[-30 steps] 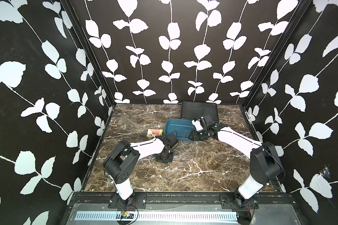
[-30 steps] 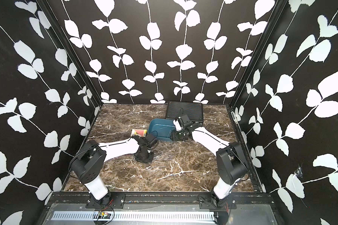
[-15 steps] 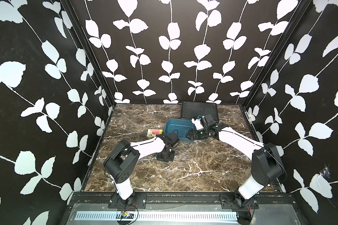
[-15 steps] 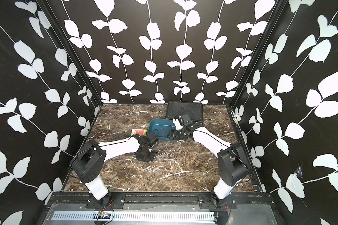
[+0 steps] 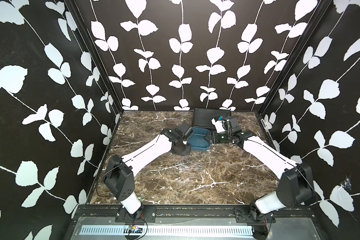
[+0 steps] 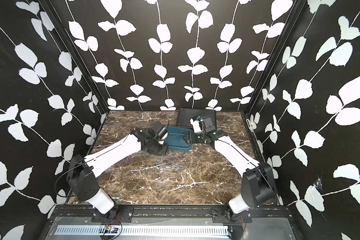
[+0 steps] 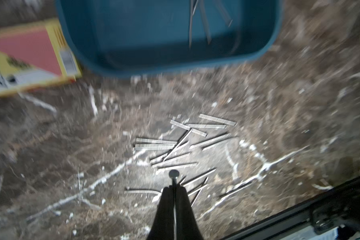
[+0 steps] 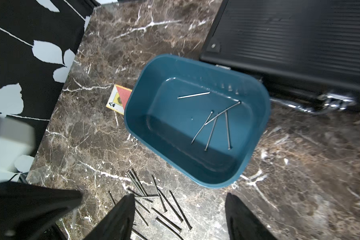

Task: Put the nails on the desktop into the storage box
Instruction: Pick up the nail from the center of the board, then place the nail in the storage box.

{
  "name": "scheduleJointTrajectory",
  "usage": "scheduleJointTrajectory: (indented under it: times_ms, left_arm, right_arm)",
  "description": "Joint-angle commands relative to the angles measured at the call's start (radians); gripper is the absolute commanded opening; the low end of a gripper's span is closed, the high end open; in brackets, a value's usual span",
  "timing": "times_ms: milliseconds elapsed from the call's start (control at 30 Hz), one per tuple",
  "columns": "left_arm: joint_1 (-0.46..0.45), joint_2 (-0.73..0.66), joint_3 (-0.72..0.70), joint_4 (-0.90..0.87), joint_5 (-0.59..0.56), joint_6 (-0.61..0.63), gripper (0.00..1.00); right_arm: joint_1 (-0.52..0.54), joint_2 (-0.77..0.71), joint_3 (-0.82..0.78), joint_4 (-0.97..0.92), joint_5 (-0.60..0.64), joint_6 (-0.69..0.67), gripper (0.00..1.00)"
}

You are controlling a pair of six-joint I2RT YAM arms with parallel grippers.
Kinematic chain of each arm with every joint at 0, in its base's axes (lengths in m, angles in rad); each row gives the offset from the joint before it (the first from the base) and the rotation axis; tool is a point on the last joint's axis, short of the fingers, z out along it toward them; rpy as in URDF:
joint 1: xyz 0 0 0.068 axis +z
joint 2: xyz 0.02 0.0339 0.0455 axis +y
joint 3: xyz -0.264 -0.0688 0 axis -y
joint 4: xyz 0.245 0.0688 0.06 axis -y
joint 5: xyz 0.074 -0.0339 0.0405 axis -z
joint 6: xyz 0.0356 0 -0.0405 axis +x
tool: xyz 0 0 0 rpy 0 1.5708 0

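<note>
The teal storage box (image 5: 200, 148) (image 6: 180, 148) sits mid-back on the brown marble desktop (image 5: 154, 187). Several nails (image 8: 212, 124) lie inside it. A scatter of loose nails (image 5: 187, 166) (image 6: 170, 166) (image 7: 175, 145) (image 8: 154, 199) lies just in front of it. My left gripper (image 5: 183, 152) (image 7: 174, 188) hangs above the pile by the box's left front corner. It is shut on one nail, whose round head (image 7: 173, 173) sticks out past the fingertips. My right gripper (image 5: 211, 138) (image 8: 178, 197) is open and empty at the box's right end.
A black ribbed latched case (image 5: 204, 119) (image 8: 299, 41) stands right behind the box, against the back wall. A small orange-and-yellow card box (image 7: 29, 56) (image 8: 119, 98) lies at the box's left side. Patterned walls enclose the desktop on three sides.
My left gripper has lifted off the nail pile and moved back toward the box with a nail in it. My right gripper has opened wider and stayed near the box's right end.
</note>
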Motion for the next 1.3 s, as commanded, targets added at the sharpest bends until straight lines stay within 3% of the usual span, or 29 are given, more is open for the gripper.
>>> scheduleJointTrajectory:
  times_ms: [0,233,433,733,1033,1267]
  left_arm:
    - [0.034,0.112,0.171,-0.082,0.003,0.094,0.00]
    - [0.108,0.402,0.549,-0.123,0.067,0.174,0.00]
    - [0.135,0.609,0.759,-0.116,0.116,0.177,0.00]
    - [0.151,0.720,0.782,-0.037,0.151,0.160,0.00]
    - [0.152,0.735,0.665,0.083,0.205,0.086,0.00]
    - [0.151,0.735,0.634,0.087,0.209,0.085,0.13]
  right_arm:
    - [-0.012,-0.053,-0.043,-0.007,0.015,-0.023,0.71]
    - [-0.014,-0.112,-0.049,-0.043,0.028,-0.047,0.70]
    - [-0.014,-0.155,-0.049,-0.060,0.024,-0.087,0.70]
    - [-0.014,-0.190,-0.060,-0.084,0.012,-0.115,0.70]
    - [-0.013,-0.195,-0.062,-0.089,0.010,-0.105,0.70]
    - [-0.012,-0.184,-0.056,-0.094,0.002,-0.093,0.71]
